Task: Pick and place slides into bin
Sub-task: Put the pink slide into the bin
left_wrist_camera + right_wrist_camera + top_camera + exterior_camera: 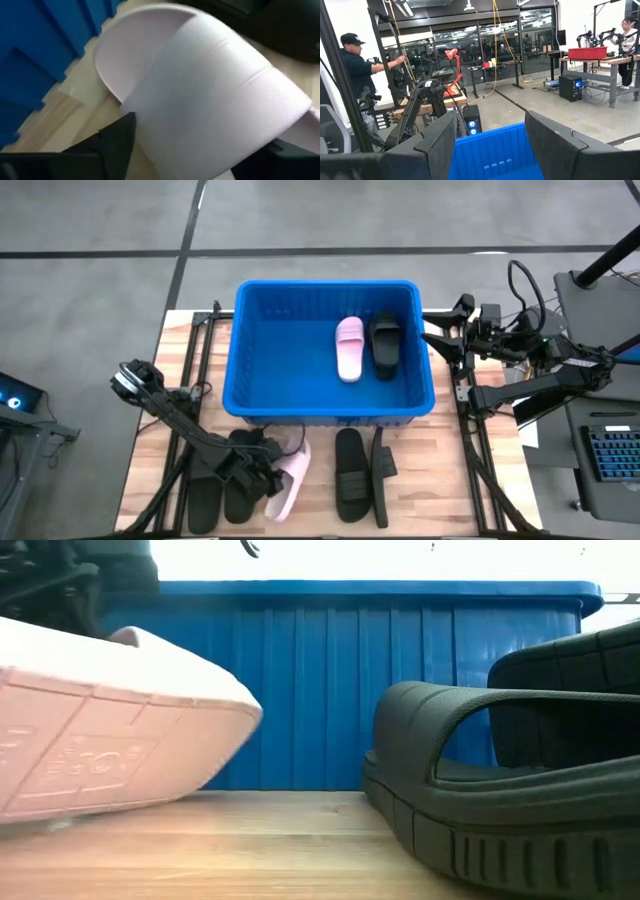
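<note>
A pale pink slide is near the table's front, left of centre, just in front of the blue bin. My left gripper is closing on it. In the low view the slide is tilted with its sole showing. A second pink slide and a black slide lie side by side on the bin's floor. My right gripper is open and empty beside the bin's right wall; its wrist view shows the fingers apart. My left gripper has the pink slide's wide top strap between its two fingers, one on each side of the strap. The slide is tipped up, its toe end clear of the table. I cannot tell whether its lower edge touches the wood.
Two black slides lie at the front left beside my left gripper. Another black slide lies flat at front centre, and one stands on its edge beside it. The bin's near wall rises close behind them.
</note>
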